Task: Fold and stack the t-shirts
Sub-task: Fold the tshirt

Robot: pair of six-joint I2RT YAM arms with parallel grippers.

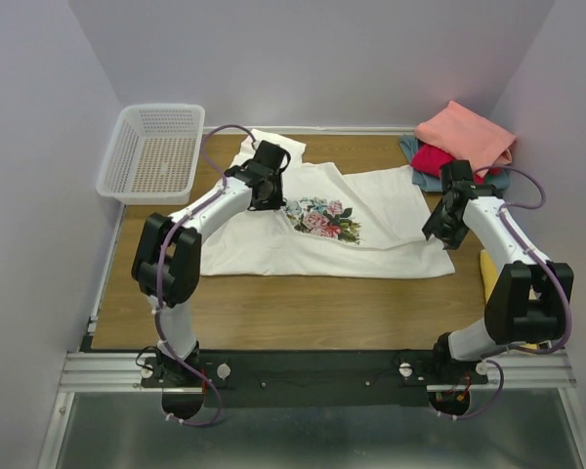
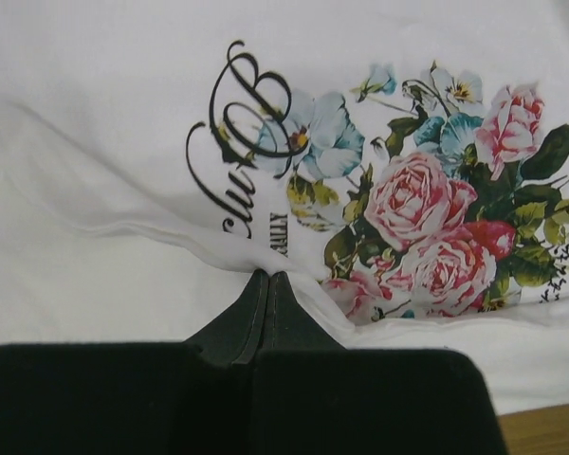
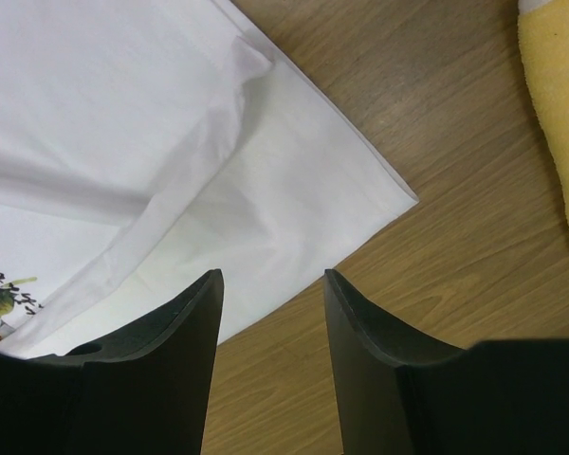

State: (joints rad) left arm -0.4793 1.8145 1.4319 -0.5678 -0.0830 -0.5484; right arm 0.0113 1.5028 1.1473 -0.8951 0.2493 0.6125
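closest in, the left gripper [image 2: 268, 278] has its jaws clamped on a thin ridge of the white t-shirt [image 1: 254, 249] spread on the table [image 1: 303, 313]; the right gripper [image 3: 271, 277] hangs jaws apart above its corner. so slim a pinch could slip, or a one-sided pull could bunch it.

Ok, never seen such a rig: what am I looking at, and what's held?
Two robot arms are bolted at the near edge of a table. One picture looks down from above and behind them; the other two come from cameras on the wrists. A white t-shirt with a rose print lies spread on the table; folded shirts are piled far right, and a white basket sits far left. The left gripper is shut, pinching a fold of the white t-shirt. The right gripper is open near its corner, holding nothing.
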